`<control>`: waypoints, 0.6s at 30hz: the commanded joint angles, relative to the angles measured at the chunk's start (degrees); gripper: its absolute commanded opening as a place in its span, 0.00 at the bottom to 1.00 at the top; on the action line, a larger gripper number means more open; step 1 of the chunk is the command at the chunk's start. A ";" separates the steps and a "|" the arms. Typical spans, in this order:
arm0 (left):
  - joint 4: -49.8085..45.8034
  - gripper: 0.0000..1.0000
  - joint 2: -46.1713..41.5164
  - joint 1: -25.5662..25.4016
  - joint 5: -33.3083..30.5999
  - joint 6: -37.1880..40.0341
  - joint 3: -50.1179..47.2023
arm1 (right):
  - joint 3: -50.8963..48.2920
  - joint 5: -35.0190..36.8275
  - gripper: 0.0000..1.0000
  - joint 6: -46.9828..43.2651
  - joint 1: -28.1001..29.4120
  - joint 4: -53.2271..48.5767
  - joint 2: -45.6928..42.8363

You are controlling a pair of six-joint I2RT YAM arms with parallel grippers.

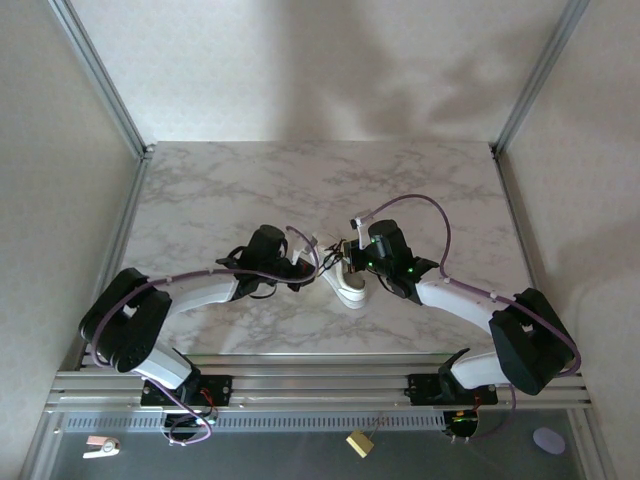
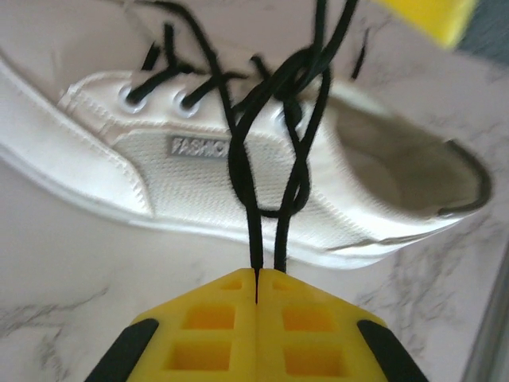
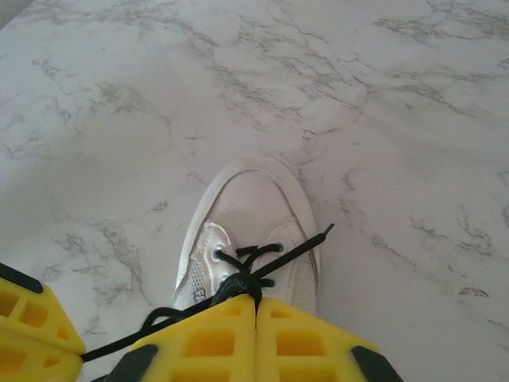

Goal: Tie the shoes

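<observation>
Sneaker (image 2: 143,171) white, mesh side, black laces (image 2: 254,239) looped.

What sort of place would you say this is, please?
Most likely a robotics lab cell: a white marble-patterned tabletop boxed in by plain white panels on silver aluminium frame posts, with two white-and-black robot arms bolted to a rail at its near edge.

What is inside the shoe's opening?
Bare pale lining shows in the heel part of the shoe. Toward the toe, the upper and the black laces cover the inside, so what is there cannot be seen.
</observation>
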 commanded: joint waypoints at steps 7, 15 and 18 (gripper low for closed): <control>-11.79 0.00 3.66 -1.95 -12.81 8.28 7.30 | 0.93 0.41 0.00 -1.20 -0.75 -0.81 -1.55; -15.84 0.00 4.97 -3.01 -25.10 9.12 10.21 | -1.00 -0.62 0.00 -2.00 -0.91 0.06 -3.60; -16.07 0.00 5.15 -3.25 -25.06 9.62 10.86 | -1.36 -1.49 0.00 -2.27 -0.91 0.23 -4.10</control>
